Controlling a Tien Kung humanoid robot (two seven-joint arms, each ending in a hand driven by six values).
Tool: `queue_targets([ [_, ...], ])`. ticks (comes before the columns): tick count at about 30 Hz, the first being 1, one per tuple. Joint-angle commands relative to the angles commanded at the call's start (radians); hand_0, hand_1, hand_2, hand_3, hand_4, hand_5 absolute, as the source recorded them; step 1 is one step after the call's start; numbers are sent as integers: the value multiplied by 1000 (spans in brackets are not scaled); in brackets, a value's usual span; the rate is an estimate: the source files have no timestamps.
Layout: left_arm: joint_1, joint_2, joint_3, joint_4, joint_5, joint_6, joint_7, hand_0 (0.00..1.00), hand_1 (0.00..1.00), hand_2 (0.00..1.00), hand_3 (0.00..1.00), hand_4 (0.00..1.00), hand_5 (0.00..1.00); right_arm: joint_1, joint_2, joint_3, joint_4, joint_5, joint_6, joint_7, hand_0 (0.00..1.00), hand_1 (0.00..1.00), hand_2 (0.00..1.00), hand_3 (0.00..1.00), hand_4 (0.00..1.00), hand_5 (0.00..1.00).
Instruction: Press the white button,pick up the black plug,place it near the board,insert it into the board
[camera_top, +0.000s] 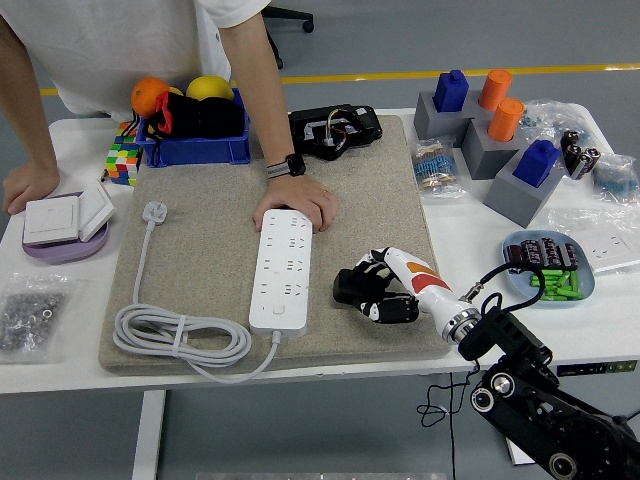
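Landmark: white power strip (281, 268), lying lengthwise on a grey felt mat (200, 230) in the middle of the white surface (470, 235).
Far left of the strip: a white wall switch (62, 217) on a purple dish, near the surface's left edge; a person's hand (25, 186) rests just behind it.
Left of the strip: its white cord (175, 335) lies coiled on the mat, ending in a white plug (153, 212).
Behind and left of the strip: a blue bin (195, 143) holding orange, yellow and black items, with a colour cube (122, 162) beside it.
Far end of the strip: the person's other hand (295, 205), with a black watch on the wrist, presses down on it.
Right of the strip: black plug (352, 285), on the mat, close to the strip but not touching it.
Right hand (385, 290): white and black, reaching in from the lower right; its fingers (375, 265) are curled around the black plug, gripping it.
Far right of the strip: grey blocks (490, 150) with blue and orange pegs, and a blue dish (545, 262) of small parts.
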Motion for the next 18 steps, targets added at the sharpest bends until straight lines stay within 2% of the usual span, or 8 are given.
queue_targets([
  [10,1,0,0,0,-3,1,0,625,630,636,696,557,394,9,-1,6,51,-17,3,-22,400,391,428,497,815,2],
  [18,-1,3,3,0,-5,0,1,624,630,636,696,557,394,63,11,-30,116,-39,14,-75,399,391,429,502,814,2],
])
